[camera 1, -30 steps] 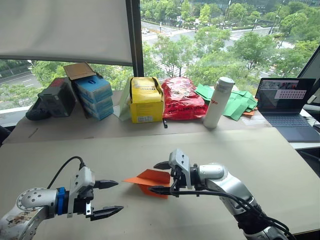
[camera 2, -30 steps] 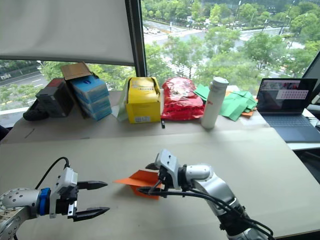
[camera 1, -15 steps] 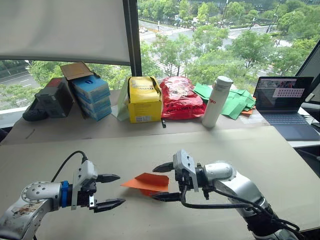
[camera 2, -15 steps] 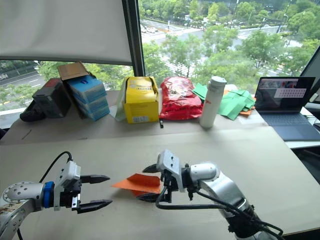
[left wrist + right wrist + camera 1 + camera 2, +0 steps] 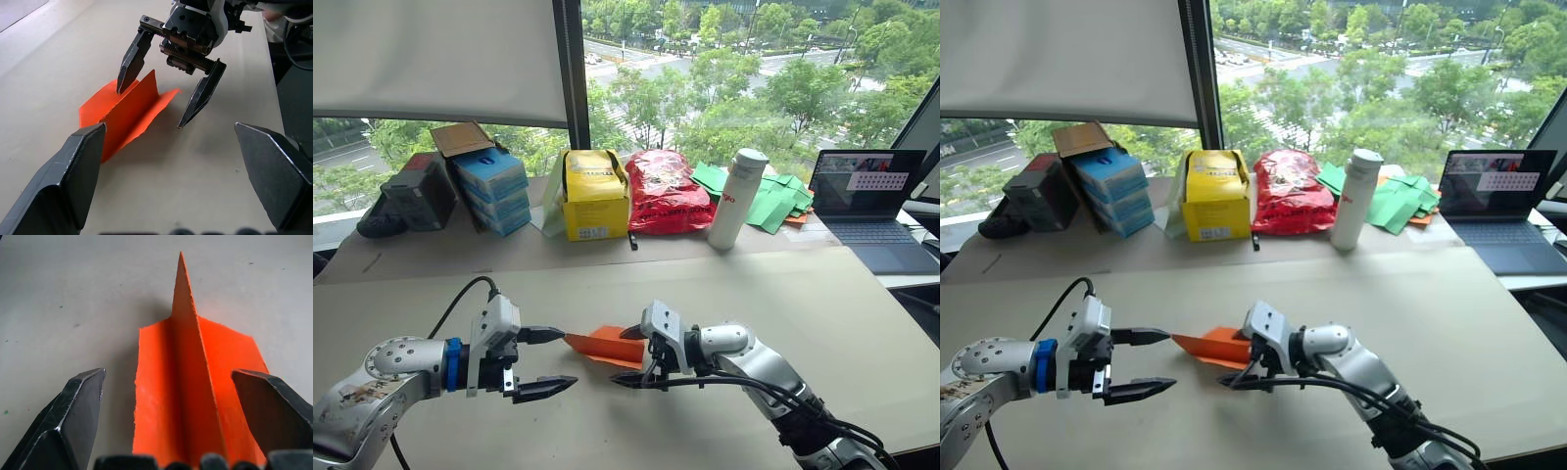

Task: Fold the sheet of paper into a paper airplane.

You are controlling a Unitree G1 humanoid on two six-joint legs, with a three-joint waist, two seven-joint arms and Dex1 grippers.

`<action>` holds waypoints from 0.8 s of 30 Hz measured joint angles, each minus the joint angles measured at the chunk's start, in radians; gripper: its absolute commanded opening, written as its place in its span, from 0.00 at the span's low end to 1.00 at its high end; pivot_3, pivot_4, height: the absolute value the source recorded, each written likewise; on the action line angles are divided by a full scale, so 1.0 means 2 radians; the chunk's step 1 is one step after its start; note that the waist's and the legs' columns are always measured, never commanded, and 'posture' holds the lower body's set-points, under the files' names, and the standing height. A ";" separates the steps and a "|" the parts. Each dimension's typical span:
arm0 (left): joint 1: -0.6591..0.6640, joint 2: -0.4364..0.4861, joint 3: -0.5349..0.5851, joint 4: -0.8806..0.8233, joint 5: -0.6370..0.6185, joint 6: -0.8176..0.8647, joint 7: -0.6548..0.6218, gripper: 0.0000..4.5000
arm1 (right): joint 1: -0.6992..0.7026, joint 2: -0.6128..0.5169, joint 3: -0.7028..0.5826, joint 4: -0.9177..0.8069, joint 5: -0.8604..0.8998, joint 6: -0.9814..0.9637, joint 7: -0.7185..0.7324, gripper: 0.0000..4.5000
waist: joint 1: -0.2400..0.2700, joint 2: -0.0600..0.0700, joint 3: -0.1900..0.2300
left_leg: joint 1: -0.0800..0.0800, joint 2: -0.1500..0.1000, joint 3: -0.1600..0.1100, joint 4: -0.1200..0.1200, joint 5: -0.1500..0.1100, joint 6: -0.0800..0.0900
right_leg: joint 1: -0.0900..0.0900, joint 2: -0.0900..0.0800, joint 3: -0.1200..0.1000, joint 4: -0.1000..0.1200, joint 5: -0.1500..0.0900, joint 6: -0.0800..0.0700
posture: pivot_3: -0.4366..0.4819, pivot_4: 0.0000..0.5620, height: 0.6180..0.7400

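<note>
Plane [image 5: 607,346] lies folded between my two spread grippers, left [image 5: 540,361] and right [image 5: 628,356]; next I pinch its keel.

- Bright daylight is admitted through the window [image 5: 724,78] across the upper frame.
- Soft shadows are cast on the tabletop [image 5: 803,304].
- Near fingers [image 5: 73,181] are blurred in wrist views.

Head eyes look down over the table [image 5: 862,313]; wrist cameras face the paper airplane [image 5: 195,382] closely.
</note>
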 measured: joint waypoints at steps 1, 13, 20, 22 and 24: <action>-0.001 0.000 -0.003 0.000 0.000 0.000 0.001 0.99 | -0.006 0.002 -0.003 0.002 0.001 0.004 0.001 1.00 | 0.000 0.000 0.000 | 0.000 0.000 0.000 0.000 0.000 0.000 | 0.000 0.000 0.000 0.000 0.000 0.000 | 0.48 0.27 1.00; 0.042 -0.006 0.000 0.043 0.022 -0.048 -0.011 0.99 | -0.069 0.005 0.009 -0.030 -0.012 0.035 -0.007 1.00 | 0.000 0.000 0.000 | 0.000 0.000 0.000 0.000 0.000 0.000 | -0.001 0.000 0.000 0.000 0.000 0.000 | 0.48 0.27 1.00; 0.062 -0.009 0.014 0.045 0.025 -0.067 -0.010 0.99 | -0.094 0.013 0.068 -0.060 -0.064 0.079 -0.040 1.00 | 0.001 0.000 0.000 | 0.000 0.000 0.000 0.000 0.000 0.000 | -0.001 0.000 0.000 0.000 0.000 0.000 | 0.48 0.27 1.00; 0.062 -0.009 0.015 0.033 0.020 -0.065 -0.005 0.99 | -0.100 0.014 0.080 -0.062 -0.079 0.086 -0.044 1.00 | 0.001 0.000 0.000 | 0.000 0.000 0.000 0.000 0.000 0.000 | -0.001 0.000 0.000 0.000 0.000 0.000 | 0.48 0.27 1.00; 0.060 -0.008 0.015 0.022 0.018 -0.058 0.000 0.99 | -0.100 0.013 0.085 -0.062 -0.083 0.088 -0.045 1.00 | 0.001 0.000 0.000 | 0.000 0.000 0.000 0.000 0.000 0.000 | -0.001 0.000 0.000 0.000 0.000 0.000 | 0.48 0.27 1.00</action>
